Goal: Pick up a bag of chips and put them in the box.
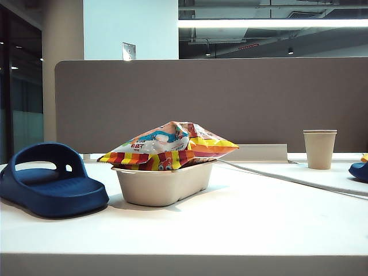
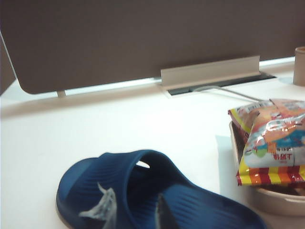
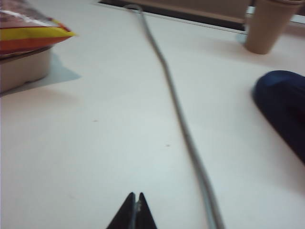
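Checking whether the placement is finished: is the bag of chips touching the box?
Touching. The exterior view shows the bag of chips resting on the rim of the box, overhanging both ends; the left wrist view agrees.

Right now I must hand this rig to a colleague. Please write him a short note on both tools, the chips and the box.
Left tool: open, empty, above the near blue slipper on the left of the table.
Right tool: shut, empty, low over bare table beside the grey cable.
Bag of chips: lies across the top of the box, its ends overhanging the rim.
Done: the bag is in the box and released.
Left: nothing obvious, maybe only check that the bag sits steady.
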